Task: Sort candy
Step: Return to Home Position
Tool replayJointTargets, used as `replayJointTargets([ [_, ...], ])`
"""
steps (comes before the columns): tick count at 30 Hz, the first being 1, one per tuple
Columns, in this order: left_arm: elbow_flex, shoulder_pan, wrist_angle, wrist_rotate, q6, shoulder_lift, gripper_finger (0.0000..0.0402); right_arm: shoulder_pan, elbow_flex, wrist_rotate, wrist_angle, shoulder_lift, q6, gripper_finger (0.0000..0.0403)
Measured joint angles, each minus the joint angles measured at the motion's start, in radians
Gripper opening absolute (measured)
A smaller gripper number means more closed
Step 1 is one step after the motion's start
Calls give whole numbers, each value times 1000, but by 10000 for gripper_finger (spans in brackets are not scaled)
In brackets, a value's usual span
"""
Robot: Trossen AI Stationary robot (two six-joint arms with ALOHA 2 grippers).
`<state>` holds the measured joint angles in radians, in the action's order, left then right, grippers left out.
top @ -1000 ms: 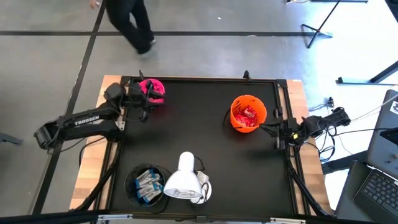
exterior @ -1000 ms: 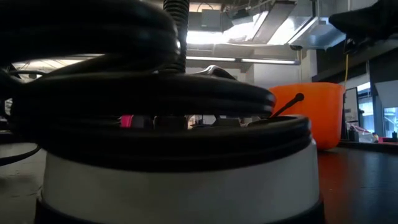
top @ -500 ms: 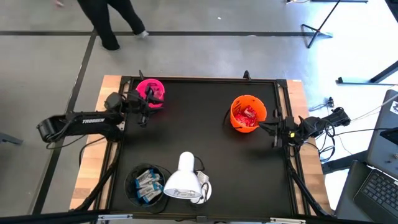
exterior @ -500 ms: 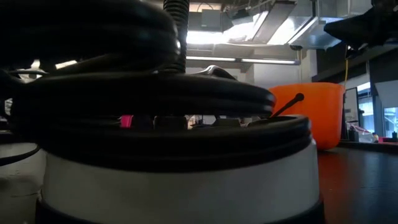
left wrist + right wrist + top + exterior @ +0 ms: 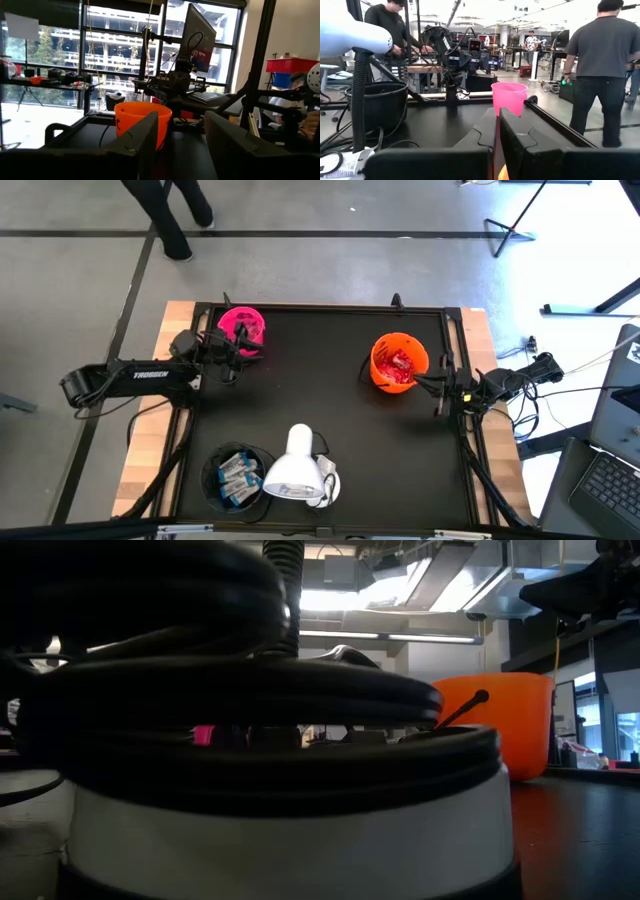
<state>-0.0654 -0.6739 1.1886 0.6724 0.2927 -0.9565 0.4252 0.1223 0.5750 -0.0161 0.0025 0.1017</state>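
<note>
My left claw [image 5: 230, 352] hangs released, fingers apart, at the upper left of the worktop [image 5: 310, 395], just beside the pink cup [image 5: 252, 314]. My right claw [image 5: 434, 386] is clenched on nothing at centre right, beside the orange cup [image 5: 374, 362], which holds the red candy [image 5: 401, 366]. White-and-blue bars [image 5: 238, 474] lie in the black cup [image 5: 207, 472] at lower left.

Grey floor [image 5: 350, 275] crossed by dark tape lines [image 5: 400, 234] surrounds the tabletop [image 5: 300, 380]; a person's legs [image 5: 162, 205] stand on it at the far left. Tall windows [image 5: 115, 55] face a multi-storey building — daylight comes through. A monitor [image 5: 200, 40] stands on a pole, a red bin [image 5: 295, 65] beside it. Ceiling lights [image 5: 335, 600] glow overhead.
</note>
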Motion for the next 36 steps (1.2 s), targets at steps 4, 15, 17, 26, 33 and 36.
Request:
replayJointTargets([
  [4, 0, 0, 1, -12, 20, 3, 151, 0, 0, 35, -6, 0, -12, 19],
  [15, 0, 0, 11, -54, 39, 9, 151, 0, 0, 43, 18, 0, -19, 19],
  [17, 0, 0, 10, -69, 39, 9, 151, 0, 0, 43, 24, 1, -19, 19],
  [26, 0, 0, 9, -87, 38, 9, 151, 0, 0, 43, 27, 1, -19, 19],
  [33, 0, 0, 9, -87, 38, 9, 151, 0, 0, 43, 27, 1, -20, 19],
  [36, 0, 0, 9, -87, 38, 9, 151, 0, 0, 43, 27, 1, -19, 19],
])
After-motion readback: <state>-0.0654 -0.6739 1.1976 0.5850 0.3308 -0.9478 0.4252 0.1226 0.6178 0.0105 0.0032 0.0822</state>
